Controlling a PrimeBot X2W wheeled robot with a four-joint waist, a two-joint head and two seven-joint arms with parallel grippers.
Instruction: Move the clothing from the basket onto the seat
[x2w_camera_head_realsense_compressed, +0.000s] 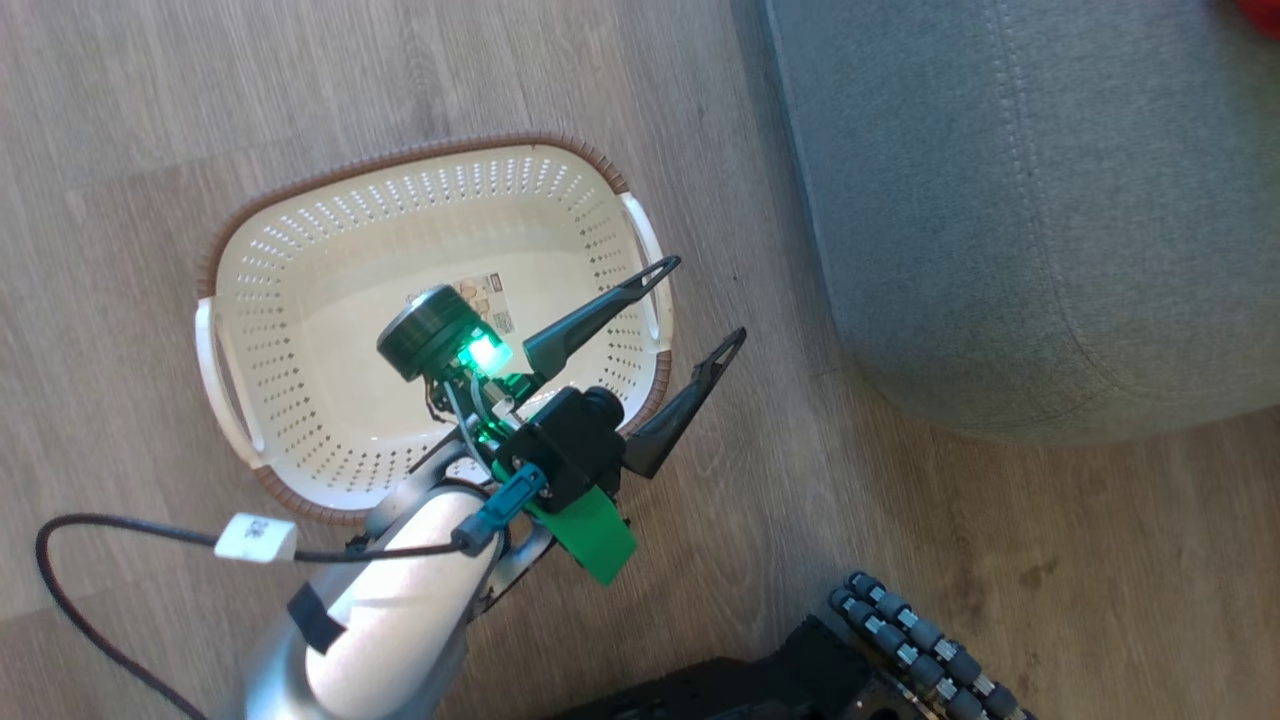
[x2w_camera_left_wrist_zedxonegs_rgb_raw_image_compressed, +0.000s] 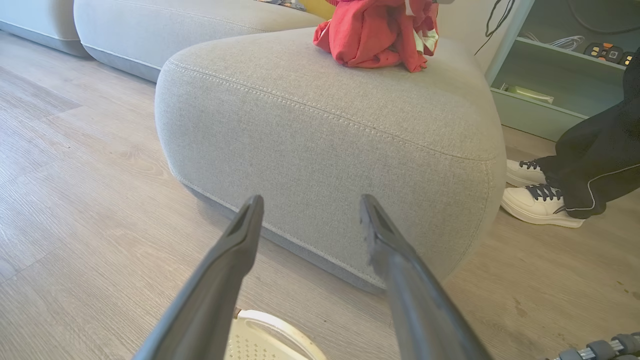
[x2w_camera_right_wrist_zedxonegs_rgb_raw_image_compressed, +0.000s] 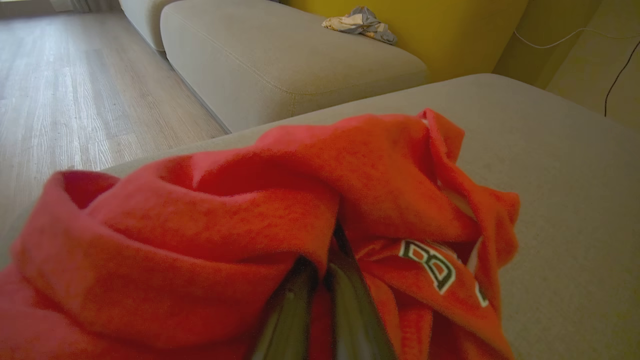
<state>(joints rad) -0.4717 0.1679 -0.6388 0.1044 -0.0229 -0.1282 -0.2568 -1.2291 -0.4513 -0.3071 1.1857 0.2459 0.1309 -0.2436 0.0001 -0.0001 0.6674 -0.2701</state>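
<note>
The cream basket (x2w_camera_head_realsense_compressed: 300, 290) stands on the wooden floor with nothing in it but a label on its bottom. My left gripper (x2w_camera_head_realsense_compressed: 705, 300) hangs open over the basket's right rim, its fingers pointing toward the grey seat (x2w_camera_head_realsense_compressed: 1000, 200). The left wrist view looks between those open fingers (x2w_camera_left_wrist_zedxonegs_rgb_raw_image_compressed: 311, 200) at the seat's rounded corner (x2w_camera_left_wrist_zedxonegs_rgb_raw_image_compressed: 325, 135). Red clothing (x2w_camera_left_wrist_zedxonegs_rgb_raw_image_compressed: 380, 32) with white trim lies bunched on top of the seat. My right gripper (x2w_camera_right_wrist_zedxonegs_rgb_raw_image_compressed: 320, 260) is shut on the clothing (x2w_camera_right_wrist_zedxonegs_rgb_raw_image_compressed: 225, 215), its fingertips buried in the folds above the seat (x2w_camera_right_wrist_zedxonegs_rgb_raw_image_compressed: 560, 165).
A person's white shoes (x2w_camera_left_wrist_zedxonegs_rgb_raw_image_compressed: 537, 205) and dark trouser legs stand to the right of the seat, beside a pale green shelf (x2w_camera_left_wrist_zedxonegs_rgb_raw_image_compressed: 545, 70). A second grey couch section (x2w_camera_right_wrist_zedxonegs_rgb_raw_image_compressed: 280, 60) carries a crumpled patterned cloth (x2w_camera_right_wrist_zedxonegs_rgb_raw_image_compressed: 360, 22). My base's rollers (x2w_camera_head_realsense_compressed: 920, 640) are at the lower right.
</note>
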